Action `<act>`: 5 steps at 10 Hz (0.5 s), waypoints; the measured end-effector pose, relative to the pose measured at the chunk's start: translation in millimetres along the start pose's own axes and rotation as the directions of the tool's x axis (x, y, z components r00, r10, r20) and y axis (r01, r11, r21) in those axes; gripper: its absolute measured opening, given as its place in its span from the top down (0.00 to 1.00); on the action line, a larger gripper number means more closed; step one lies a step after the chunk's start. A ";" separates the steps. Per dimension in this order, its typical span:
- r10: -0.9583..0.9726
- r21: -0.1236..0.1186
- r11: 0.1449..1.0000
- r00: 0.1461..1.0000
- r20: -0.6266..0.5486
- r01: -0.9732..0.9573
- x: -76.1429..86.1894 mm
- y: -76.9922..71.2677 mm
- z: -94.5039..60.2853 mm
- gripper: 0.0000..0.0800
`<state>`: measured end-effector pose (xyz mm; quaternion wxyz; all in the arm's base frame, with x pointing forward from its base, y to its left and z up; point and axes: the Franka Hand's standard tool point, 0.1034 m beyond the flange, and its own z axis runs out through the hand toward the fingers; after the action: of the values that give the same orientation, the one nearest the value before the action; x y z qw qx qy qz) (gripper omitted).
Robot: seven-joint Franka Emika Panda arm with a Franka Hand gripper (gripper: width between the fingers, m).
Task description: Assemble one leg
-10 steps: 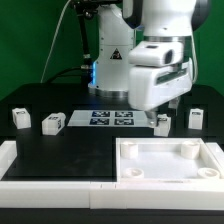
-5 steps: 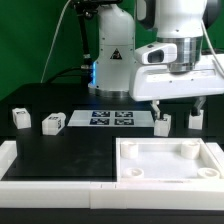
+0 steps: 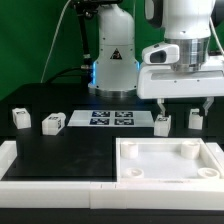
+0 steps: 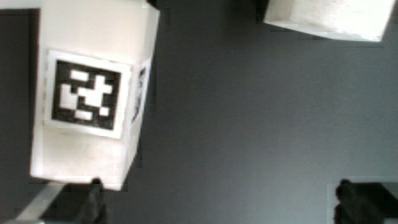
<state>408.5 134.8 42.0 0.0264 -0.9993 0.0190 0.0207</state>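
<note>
The gripper [image 3: 183, 106] hangs spread wide and empty above the matte black counter [image 3: 80, 145]. Just below one fingertip stands the leg [image 3: 162, 123], a stubby white plastic block. The wrist view shows a square black-and-white pixel tag [image 4: 89, 95] on its face. A second leg [image 3: 196, 118] stands near it. The flat marker board [image 3: 110, 118] carries similar tags. A smooth white tray-like part [image 3: 170, 172] has round corner sockets.

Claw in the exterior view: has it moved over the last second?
Yes. Judged against the marker board, the claw has risen and shifted toward the exterior view's right. It is open now.
</note>
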 end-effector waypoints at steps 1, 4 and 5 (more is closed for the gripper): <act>0.011 -0.010 1.000 0.999 0.051 -0.011 -5.6 0.5 1.5 0.19; 0.116 -0.062 0.993 0.933 0.341 -0.101 -34.2 -18.3 3.1 0.19; 0.129 -0.067 0.991 0.907 0.401 -0.112 -38.1 -21.7 0.6 0.19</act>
<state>371.3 157.9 44.2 0.0074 -0.9706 0.0744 0.2287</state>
